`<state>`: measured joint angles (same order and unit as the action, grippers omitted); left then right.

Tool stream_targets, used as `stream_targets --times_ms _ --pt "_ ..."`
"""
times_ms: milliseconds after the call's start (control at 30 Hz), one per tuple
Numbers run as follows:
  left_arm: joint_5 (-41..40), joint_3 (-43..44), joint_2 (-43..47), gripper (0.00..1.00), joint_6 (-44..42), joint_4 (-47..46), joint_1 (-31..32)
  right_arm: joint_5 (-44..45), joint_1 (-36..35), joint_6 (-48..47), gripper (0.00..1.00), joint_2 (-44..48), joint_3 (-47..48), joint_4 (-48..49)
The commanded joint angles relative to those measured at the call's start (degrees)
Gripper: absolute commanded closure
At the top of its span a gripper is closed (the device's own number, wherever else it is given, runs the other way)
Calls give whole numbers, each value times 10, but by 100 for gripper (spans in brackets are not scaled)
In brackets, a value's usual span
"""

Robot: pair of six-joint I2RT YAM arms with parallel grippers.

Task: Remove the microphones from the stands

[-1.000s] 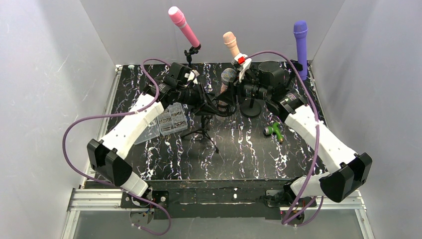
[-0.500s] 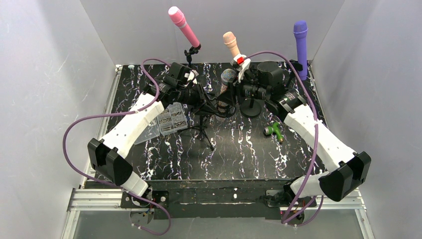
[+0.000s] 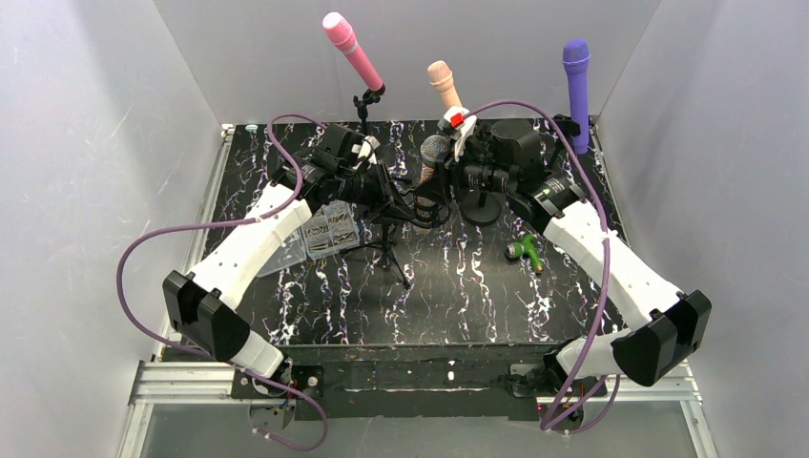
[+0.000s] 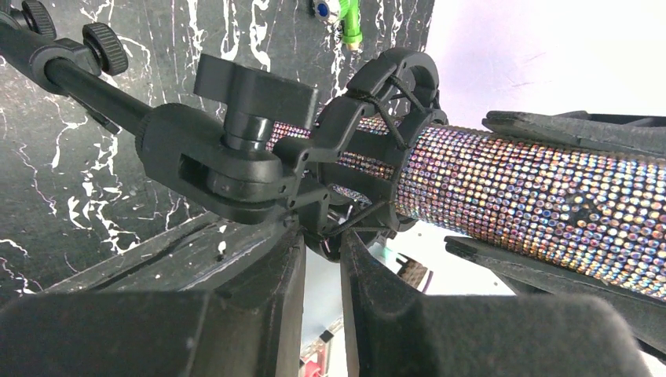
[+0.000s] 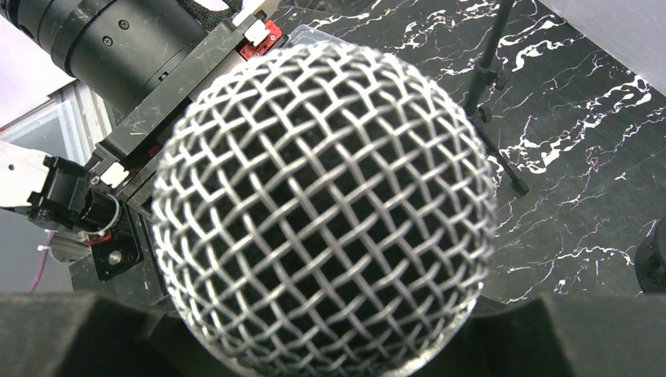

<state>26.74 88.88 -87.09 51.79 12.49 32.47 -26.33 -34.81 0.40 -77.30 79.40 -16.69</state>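
The microphone (image 3: 436, 148) has a silver mesh head (image 5: 326, 204) and a sequined body (image 4: 534, 181). It sits in the black clip (image 4: 385, 102) of a small tripod stand (image 3: 389, 250) at mid-table. My left gripper (image 3: 405, 205) comes from the left and is shut on the underside of the clip mount (image 4: 322, 236). My right gripper (image 3: 444, 183) comes from the right, shut on the microphone's body. Its dark fingers (image 4: 565, 126) lie above and below the sequins. The mesh head fills the right wrist view and hides that gripper's fingertips.
Pink (image 3: 351, 50), peach (image 3: 443, 84) and purple (image 3: 575, 81) microphones stand on holders along the back wall. A clear plastic box (image 3: 324, 229) lies under the left arm. A small green object (image 3: 525, 252) and a round black base (image 3: 482, 208) sit right of centre.
The left jaws have closed a little further on the clip mount, and the left arm's elbow has shifted slightly outward. The right arm and the microphone have barely moved.
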Motion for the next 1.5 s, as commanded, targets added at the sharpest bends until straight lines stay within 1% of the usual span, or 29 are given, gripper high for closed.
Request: stream_targets --times_ms 0,233,500,767,1467 --pt "-46 -30 -1 100 -53 123 18 -23 -1 -2 99 26 46 33" --pt "-77 -40 -7 100 -80 153 36 -33 -2 -19 99 20 68 23" --pt "-90 -48 -10 100 -87 166 43 -42 -3 -23 99 17 91 11" --pt "-80 -64 -10 100 -74 164 43 -69 -3 -39 99 21 101 6" --pt "-92 -86 -12 100 -87 181 43 -96 5 -40 99 14 174 -20"
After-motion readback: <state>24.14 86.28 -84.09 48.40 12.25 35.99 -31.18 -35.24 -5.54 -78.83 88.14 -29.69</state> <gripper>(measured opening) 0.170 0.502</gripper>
